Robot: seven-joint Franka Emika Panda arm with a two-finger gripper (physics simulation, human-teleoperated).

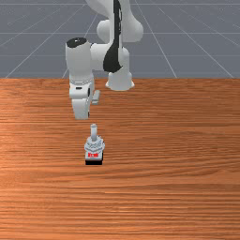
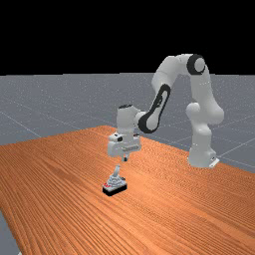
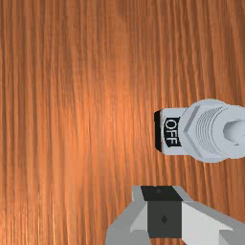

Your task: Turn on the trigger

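In far view, toggle switch (image 2: 115, 186) sits on tabletop (image 2: 60, 169) w/ its lever (image 2: 117, 170) pointing to approx. 12 o'clock, & gripper (image 2: 125, 159) hangs above at its 1 o'clock, fingers pressed together, prob. to nudge the lever rather than grasp it

Orange-brown wood table (image 1: 173, 187) with streaky grain, smooth grey metal-looking switch (image 3: 208, 129), ridged around its collar
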